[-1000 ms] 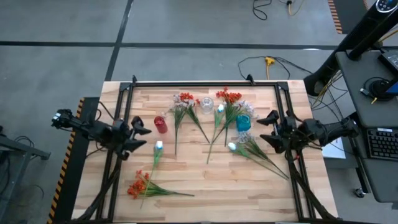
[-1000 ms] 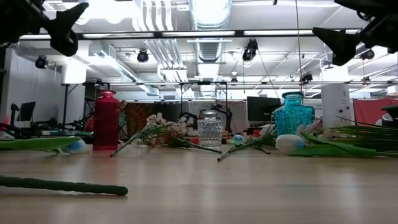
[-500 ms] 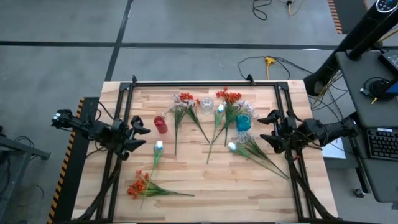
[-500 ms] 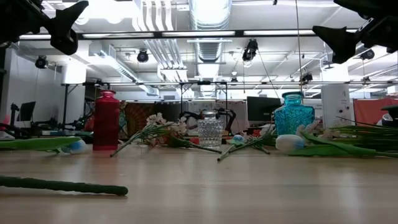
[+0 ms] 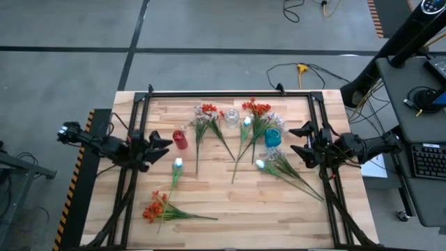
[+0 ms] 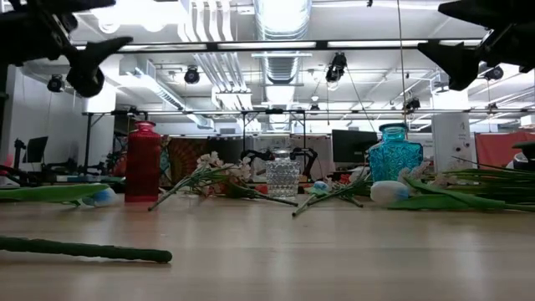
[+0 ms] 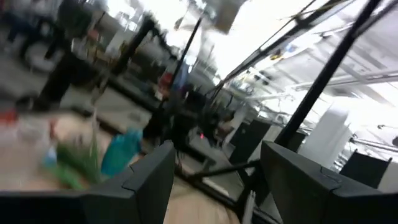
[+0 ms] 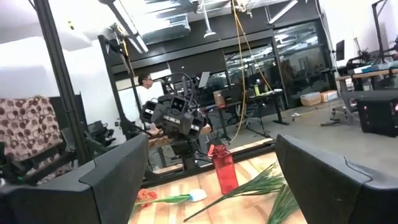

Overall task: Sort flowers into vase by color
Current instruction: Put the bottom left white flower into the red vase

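1. My left gripper (image 5: 162,143) hangs above the left side of the table with its fingers parted and nothing between them. It has swung over the last second, so the tips now point right toward the red vase (image 5: 180,139) where before they pointed right but slightly more toward the near edge.
2. My right gripper (image 5: 302,141) has not shifted. It is wide open and empty, raised beside the teal vase (image 5: 272,137).
3. I read that turn as lining up for a first pick, since every flower lies loose on the wood.
4. The flowers: an orange-red cluster (image 5: 155,207) lies near-left, a white bud (image 5: 178,164) just right of my left gripper, and mixed sprays (image 5: 209,115) fan out at the far middle around the clear vase (image 5: 231,117).
5. The stalks are thin, green and stiff-looking. The clear vase is faceted glass, the teal one patterned, the red one smooth. The table (image 5: 279,209) is pale planked wood.
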Controlling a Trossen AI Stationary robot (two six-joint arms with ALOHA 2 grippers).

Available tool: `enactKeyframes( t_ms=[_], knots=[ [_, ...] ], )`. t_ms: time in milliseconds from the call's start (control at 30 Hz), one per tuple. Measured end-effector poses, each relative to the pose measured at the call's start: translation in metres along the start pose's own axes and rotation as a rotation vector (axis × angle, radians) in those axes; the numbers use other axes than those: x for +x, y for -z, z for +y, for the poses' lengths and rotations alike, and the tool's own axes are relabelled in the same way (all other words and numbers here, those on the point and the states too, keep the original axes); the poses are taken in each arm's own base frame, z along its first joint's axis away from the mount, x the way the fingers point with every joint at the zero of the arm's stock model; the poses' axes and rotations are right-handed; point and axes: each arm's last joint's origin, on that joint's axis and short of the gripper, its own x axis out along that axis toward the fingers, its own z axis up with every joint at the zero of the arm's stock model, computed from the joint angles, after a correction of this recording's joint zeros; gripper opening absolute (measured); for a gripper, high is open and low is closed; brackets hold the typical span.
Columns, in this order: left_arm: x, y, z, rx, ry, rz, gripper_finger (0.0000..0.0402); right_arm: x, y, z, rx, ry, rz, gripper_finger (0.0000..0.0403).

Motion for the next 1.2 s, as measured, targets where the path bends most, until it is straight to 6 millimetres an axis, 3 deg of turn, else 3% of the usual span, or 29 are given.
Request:
enactKeyframes(
  t_ms=[233,367,533,667,867,1200],
  knots=[
    [0.009,0.015,0.001,-0.191,-0.047,0.151,0.0221,0.000,0.000,0.000,0.033,0.000,0.002,0.0343],
    [0.020,0.003,-0.019,-0.266,-0.068,0.293,0.0221,0.000,0.001,0.000,0.051,-0.001,0.008,0.0343],
    [0.032,-0.018,-0.046,-0.270,-0.371,0.524,0.0221,0.000,0.001,0.000,0.059,-0.005,0.011,0.0343],
    [0.039,-0.021,-0.058,-0.293,-0.635,0.669,0.0221,0.000,0.002,0.000,0.068,-0.005,0.023,0.0343],
    [0.052,0.005,-0.065,-0.392,-0.933,0.878,0.0221,0.000,0.006,-0.001,0.078,0.003,0.063,0.0343],
    [0.070,0.060,-0.058,-0.410,-1.176,1.107,0.0221,0.000,0.007,-0.001,0.079,0.004,0.069,0.0343]
  ],
)
